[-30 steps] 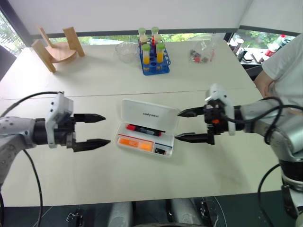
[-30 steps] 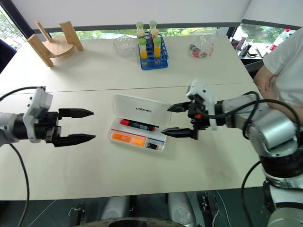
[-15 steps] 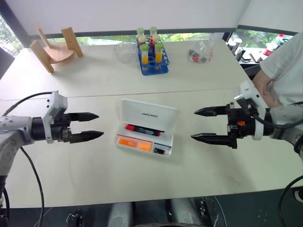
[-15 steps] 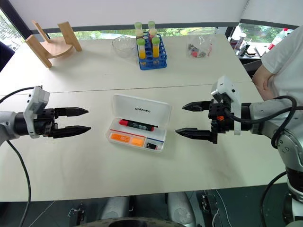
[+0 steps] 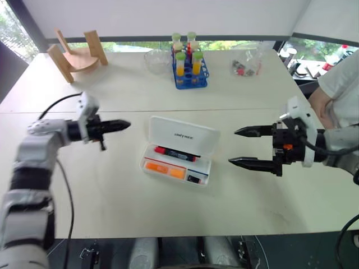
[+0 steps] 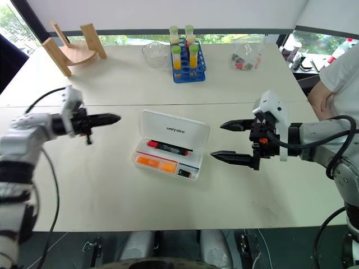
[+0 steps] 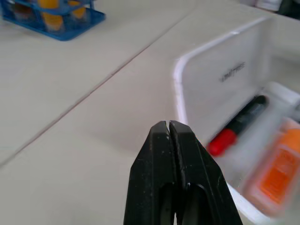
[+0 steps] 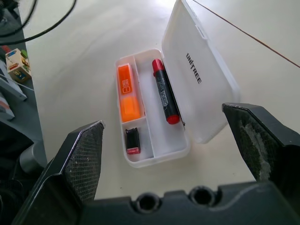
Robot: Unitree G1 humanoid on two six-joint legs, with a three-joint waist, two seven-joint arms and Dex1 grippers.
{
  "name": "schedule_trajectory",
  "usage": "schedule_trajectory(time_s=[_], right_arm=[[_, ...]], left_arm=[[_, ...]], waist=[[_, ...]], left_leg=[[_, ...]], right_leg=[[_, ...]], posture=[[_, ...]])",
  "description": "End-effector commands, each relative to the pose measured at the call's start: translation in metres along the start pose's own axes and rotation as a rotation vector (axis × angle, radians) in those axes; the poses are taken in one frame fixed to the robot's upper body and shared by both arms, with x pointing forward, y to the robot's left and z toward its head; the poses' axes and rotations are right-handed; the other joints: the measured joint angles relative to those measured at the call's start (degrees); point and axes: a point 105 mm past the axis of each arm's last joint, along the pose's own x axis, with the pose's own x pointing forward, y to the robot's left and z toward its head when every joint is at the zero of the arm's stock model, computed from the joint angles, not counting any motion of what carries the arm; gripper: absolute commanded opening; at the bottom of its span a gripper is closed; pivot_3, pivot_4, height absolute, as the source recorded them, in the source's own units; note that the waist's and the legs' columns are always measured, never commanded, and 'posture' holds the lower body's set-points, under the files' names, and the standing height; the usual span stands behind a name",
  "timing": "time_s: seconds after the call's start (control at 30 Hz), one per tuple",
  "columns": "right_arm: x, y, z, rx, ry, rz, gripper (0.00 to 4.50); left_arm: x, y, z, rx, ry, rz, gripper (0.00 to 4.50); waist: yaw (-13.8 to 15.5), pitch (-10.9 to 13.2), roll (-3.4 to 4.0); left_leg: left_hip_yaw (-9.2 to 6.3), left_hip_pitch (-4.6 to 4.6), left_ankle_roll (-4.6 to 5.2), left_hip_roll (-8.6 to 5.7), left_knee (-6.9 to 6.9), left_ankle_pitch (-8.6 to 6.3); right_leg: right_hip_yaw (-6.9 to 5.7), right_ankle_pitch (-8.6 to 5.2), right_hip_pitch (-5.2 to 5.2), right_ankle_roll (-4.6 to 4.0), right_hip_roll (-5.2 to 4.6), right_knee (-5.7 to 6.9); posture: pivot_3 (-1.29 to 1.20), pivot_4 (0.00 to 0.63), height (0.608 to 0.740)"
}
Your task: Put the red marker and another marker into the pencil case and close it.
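Note:
The white pencil case (image 5: 188, 133) lies open at the table's middle, its lid raised on the far side. Inside, the red marker (image 5: 175, 153) lies next to the lid, and the chunky orange marker (image 5: 164, 169) fills the front compartment. My left gripper (image 5: 128, 124) is shut with nothing in it and points at the lid's left end from a short gap away. In the left wrist view its fingertips (image 7: 168, 125) sit just short of the lid's edge (image 7: 180, 89). My right gripper (image 5: 233, 147) stands open to the right of the case, apart from it.
A small black and red item (image 5: 193, 179) sits in the case's right-hand compartment. Along the far side stand a blue test tube rack (image 5: 189, 67), a glass bowl (image 5: 157, 60), a wooden stand (image 5: 78, 53) and a clear bag (image 5: 247, 61). A person (image 5: 342, 89) stands at the right.
My left gripper has shut and moved forward toward the lid's left end. My right gripper drew back to the right from the case, still open.

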Motion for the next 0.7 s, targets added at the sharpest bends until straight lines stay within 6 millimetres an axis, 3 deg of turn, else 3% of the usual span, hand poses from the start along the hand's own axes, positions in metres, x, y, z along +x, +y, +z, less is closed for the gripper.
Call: schedule_trajectory(time_s=[0.03, 0.13, 0.3, 0.57, 0.7], right_arm=[[-0.007, 0.002, 0.01, -0.044, -0.008, -0.037, 4.5], [-0.01, 0.003, 0.007, -0.037, 0.005, -0.058, 4.5], [-0.013, 0.003, 0.006, -0.035, 0.015, -0.081, 4.5], [-0.013, 0.002, 0.004, -0.031, 0.018, -0.098, 4.5], [-0.011, 0.002, 0.004, -0.032, 0.012, -0.097, 4.5]], left_arm=[[0.024, 0.011, 0.004, 0.079, -0.026, 0.032, 0.03], [0.049, 0.003, 0.018, 0.027, -0.108, -0.057, 0.03], [0.048, -0.013, 0.03, -0.006, -0.131, -0.231, 0.03], [0.024, -0.057, 0.013, -0.027, 0.057, -0.523, 0.03], [0.025, -0.077, -0.008, -0.039, 0.141, -0.588, 0.03]], waist=[[-0.25, 0.0, -0.01], [-0.42, 0.0, -0.02], [-1.3, 0.0, -0.02], [-0.92, -0.01, 0.0], [-0.37, -0.01, 0.0]], left_leg=[[0.01, -0.03, 0.0, -0.01, 0.0, 0.0], [-0.06, -0.31, 0.0, -0.01, 0.02, 0.0], [-0.05, -0.7, 0.0, 0.0, 0.05, 0.01], [-0.1, -0.69, -0.02, 0.04, 0.07, 0.02], [-0.14, -0.69, -0.04, 0.03, 0.11, 0.04]], right_leg=[[0.0, 0.0, -0.03, 0.0, -0.02, -0.02], [-0.05, 0.0, -0.25, 0.01, -0.01, -0.01], [-0.05, 0.01, -0.75, 0.02, 0.02, 0.08], [-0.04, 0.01, -0.71, 0.01, 0.02, 0.13], [-0.07, 0.01, -0.65, 0.01, -0.02, 0.13]], posture=[[0.0, 0.15, 0.74], [0.0, 0.15, 0.74], [0.0, 0.15, 0.74], [0.0, 0.15, 0.74], [0.0, 0.15, 0.74]])
